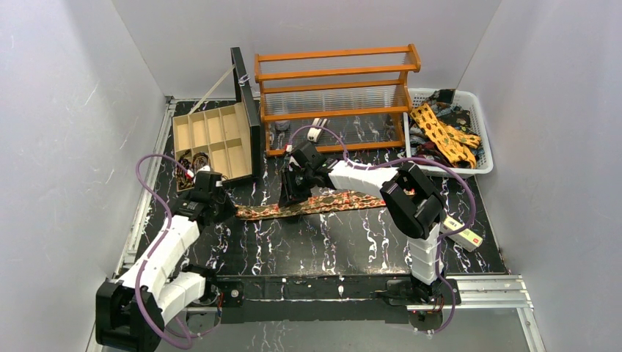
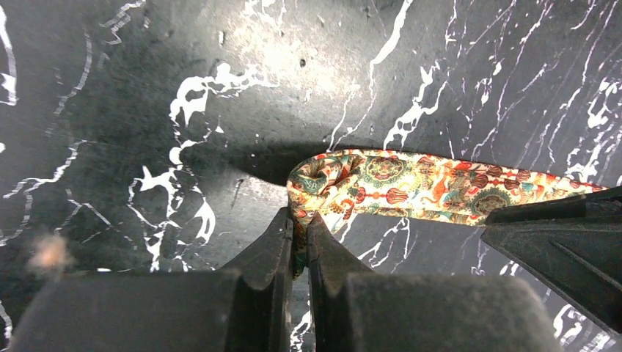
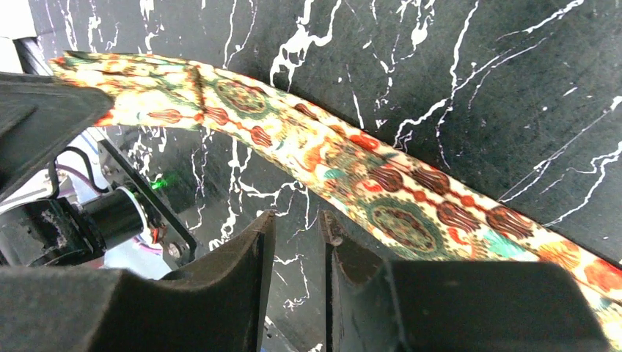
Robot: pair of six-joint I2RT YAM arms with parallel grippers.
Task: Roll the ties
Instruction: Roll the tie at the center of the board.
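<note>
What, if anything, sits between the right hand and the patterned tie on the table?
Nothing visible does. The right hand hangs open close by the tie, with only bare table between them. The left hand is shut on the tie's end.

Your left arm [image 1: 165, 249] and right arm [image 1: 357, 177]: white shells, black joint housings, purple cable [image 1: 138, 172] looped along each. Your left claw [image 2: 301, 236] and right claw [image 3: 295, 229]: matte black wedge fingers.

— Where does the tie [image 2: 411, 183] end? My left wrist view cuts it off.
— Its pinched end vanishes inside the left gripper [image 2: 301, 221]. From above, I see the other end hidden under the right arm [image 1: 359, 176]. The tangle in the box [image 1: 238, 150] is too small for me to name.
</note>
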